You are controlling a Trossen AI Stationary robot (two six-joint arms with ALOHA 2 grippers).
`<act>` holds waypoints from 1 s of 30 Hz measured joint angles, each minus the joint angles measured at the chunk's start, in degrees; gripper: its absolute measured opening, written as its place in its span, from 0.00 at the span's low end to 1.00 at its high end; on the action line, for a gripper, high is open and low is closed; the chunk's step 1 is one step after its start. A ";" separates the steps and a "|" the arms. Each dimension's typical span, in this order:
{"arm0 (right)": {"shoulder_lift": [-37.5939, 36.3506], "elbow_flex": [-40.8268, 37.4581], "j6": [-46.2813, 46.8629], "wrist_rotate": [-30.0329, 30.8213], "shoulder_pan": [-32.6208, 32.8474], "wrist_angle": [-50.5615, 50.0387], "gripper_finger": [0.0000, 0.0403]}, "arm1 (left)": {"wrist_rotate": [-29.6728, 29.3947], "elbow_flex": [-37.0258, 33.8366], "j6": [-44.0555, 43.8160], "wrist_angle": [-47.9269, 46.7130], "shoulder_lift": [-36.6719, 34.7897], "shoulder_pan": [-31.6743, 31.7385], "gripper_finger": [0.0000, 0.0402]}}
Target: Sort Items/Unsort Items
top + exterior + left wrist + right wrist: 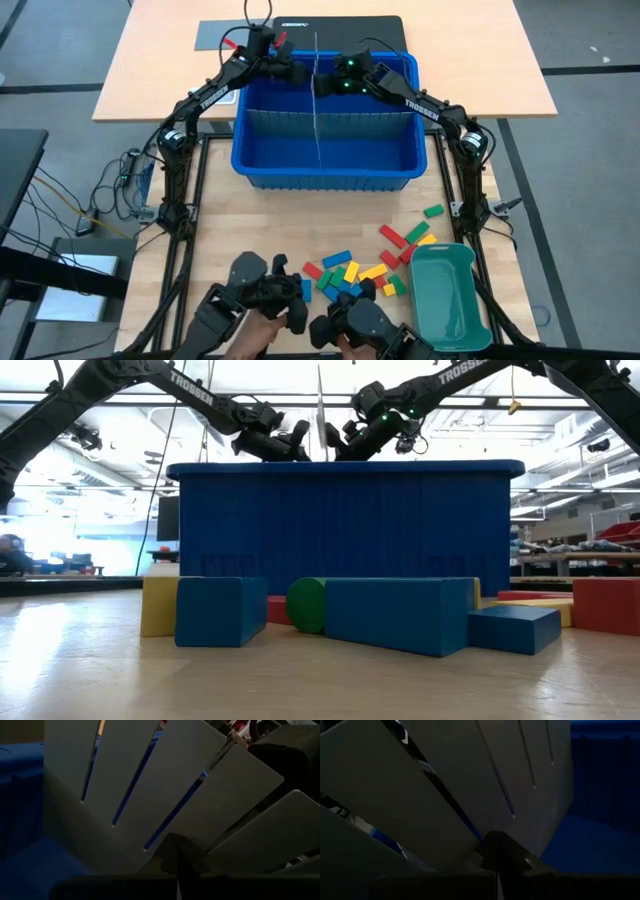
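**Both grippers closed over the blue bin, blocks loose near the front edge**

A blue bin sits mid-desk, crossed by a grey divider sheet. The left gripper and right gripper meet above its rear compartment, fingers pressed together, perhaps pinching the divider's top edge. The red, yellow, green and blue blocks lie scattered well apart from them, near the front edge beside a teal tray.

Grey slotted divider sheet against blue bin
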 joint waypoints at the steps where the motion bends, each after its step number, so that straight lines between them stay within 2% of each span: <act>1: 0.00 0.00 0.16 0.34 0.02 0.05 0.00 | 0.12 0.00 -0.06 0.16 0.00 0.05 0.00; 14: 0.01 0.00 1.86 1.27 0.46 -0.14 0.02 | 0.85 0.00 -0.18 0.15 0.00 0.16 0.00; 30: -2.30 -0.02 1.79 0.15 -0.19 -5.53 0.37 | 2.04 0.04 -0.85 0.21 -0.02 0.12 0.00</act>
